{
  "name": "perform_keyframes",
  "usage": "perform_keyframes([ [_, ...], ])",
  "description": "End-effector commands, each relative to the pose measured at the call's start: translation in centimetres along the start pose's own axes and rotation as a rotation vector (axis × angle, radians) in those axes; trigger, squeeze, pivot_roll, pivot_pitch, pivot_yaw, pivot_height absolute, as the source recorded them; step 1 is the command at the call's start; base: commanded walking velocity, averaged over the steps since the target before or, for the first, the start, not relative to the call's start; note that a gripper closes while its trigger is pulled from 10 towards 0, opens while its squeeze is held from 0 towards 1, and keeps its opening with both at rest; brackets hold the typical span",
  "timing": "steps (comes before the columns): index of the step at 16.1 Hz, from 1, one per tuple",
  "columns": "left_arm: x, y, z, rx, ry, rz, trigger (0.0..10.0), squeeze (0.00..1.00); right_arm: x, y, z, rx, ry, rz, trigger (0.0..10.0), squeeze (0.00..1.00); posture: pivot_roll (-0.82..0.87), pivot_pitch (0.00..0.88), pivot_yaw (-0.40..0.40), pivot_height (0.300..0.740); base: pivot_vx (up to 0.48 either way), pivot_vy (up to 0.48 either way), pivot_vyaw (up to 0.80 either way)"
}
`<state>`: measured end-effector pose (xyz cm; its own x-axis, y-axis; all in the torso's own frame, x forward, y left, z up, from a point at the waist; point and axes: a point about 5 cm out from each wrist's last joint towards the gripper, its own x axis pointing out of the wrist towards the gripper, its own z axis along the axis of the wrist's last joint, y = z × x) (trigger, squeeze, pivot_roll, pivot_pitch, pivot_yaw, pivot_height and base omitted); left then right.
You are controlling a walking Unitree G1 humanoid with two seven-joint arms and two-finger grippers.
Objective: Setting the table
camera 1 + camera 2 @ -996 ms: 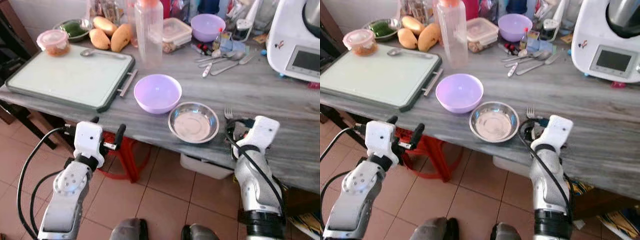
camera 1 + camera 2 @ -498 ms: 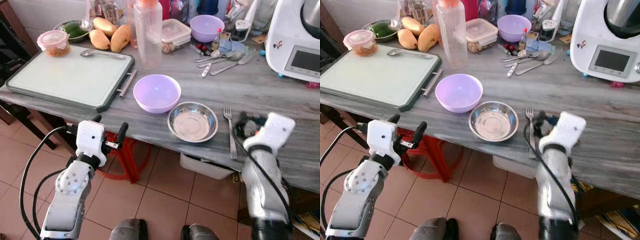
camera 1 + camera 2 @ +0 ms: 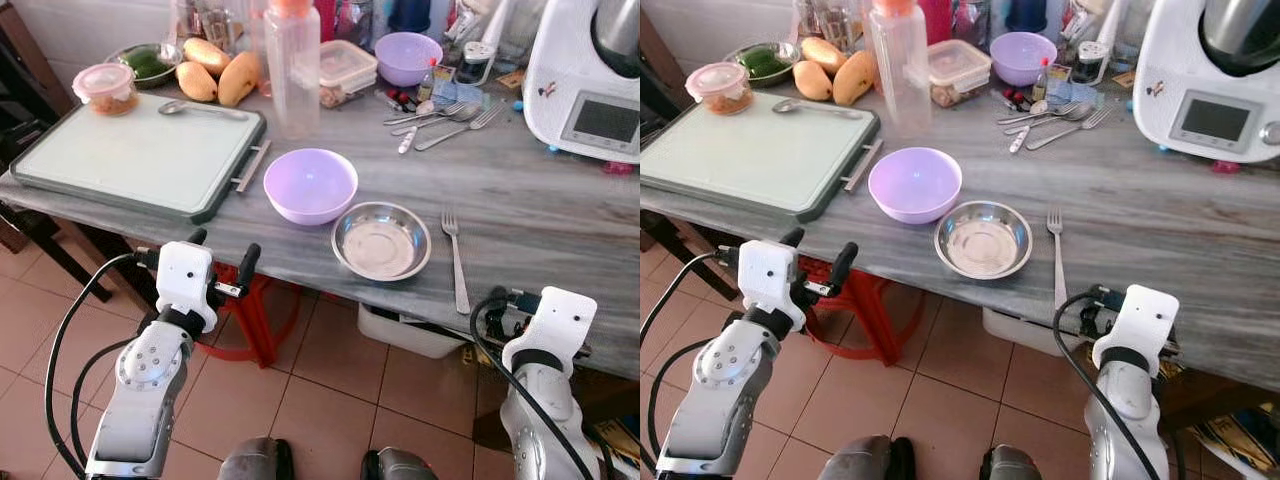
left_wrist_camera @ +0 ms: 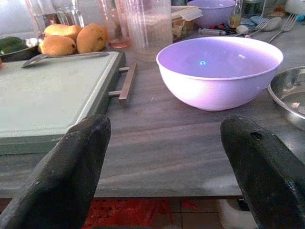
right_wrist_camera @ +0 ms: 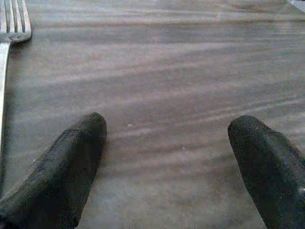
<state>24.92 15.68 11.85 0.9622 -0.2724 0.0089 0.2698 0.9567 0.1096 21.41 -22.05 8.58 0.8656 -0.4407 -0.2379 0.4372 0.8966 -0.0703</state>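
Observation:
A silver fork [image 3: 455, 262] lies flat on the grey table [image 3: 540, 200], just right of a shallow steel bowl [image 3: 381, 240]. A purple bowl [image 3: 310, 185] stands to the left of the steel bowl. My right gripper [image 5: 167, 157] is open and holds nothing. It hovers low at the table's near edge, right of the fork's handle, and the fork's tines [image 5: 14, 21] show in the right wrist view. My left gripper [image 3: 222, 252] is open and holds nothing. It sits just in front of the near edge, facing the purple bowl [image 4: 219, 71].
A green cutting board [image 3: 140, 150] with a spoon [image 3: 205, 106] lies at the left. At the back stand a clear bottle [image 3: 295, 65], mangoes [image 3: 218, 78], more cutlery [image 3: 440, 115], a second purple bowl [image 3: 408, 55] and a white appliance [image 3: 590, 80]. A red stool [image 3: 260, 310] stands under the table.
My right gripper has let go of the fork and drawn back to the table's near edge. The fork now lies beside the steel bowl. The left arm has barely moved.

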Motion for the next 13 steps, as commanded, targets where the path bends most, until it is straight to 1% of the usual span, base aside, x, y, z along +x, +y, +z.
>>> perform_keyframes([
  [1,0.0,0.2,-0.2,0.009,0.010,0.006,10.0,0.00,-0.1,0.5,0.0,0.010,0.021,0.009,10.0,1.00,0.04,0.054,0.035,0.740,0.000,0.000,0.00],
  [4,0.0,0.3,-0.2,0.013,0.014,0.010,10.0,0.00,0.3,1.2,-0.2,0.030,0.051,0.038,10.0,1.00,0.05,0.056,0.032,0.740,0.000,0.000,0.00],
  [6,-0.1,0.2,-0.4,0.011,0.021,0.012,10.0,0.00,0.5,2.3,-0.3,0.049,0.082,0.105,10.0,1.00,0.05,0.058,0.031,0.740,0.000,0.000,0.00],
  [7,-0.1,0.2,-0.4,0.011,0.022,0.012,10.0,0.00,0.5,2.4,-0.3,0.042,0.088,0.115,10.0,1.00,0.05,0.057,0.030,0.740,0.000,0.000,0.00],
  [13,0.0,0.2,-0.4,0.012,0.023,0.010,10.0,0.00,-0.1,3.5,-0.9,0.059,0.140,0.187,10.0,1.00,0.04,0.056,0.033,0.740,0.000,0.000,0.00],
])
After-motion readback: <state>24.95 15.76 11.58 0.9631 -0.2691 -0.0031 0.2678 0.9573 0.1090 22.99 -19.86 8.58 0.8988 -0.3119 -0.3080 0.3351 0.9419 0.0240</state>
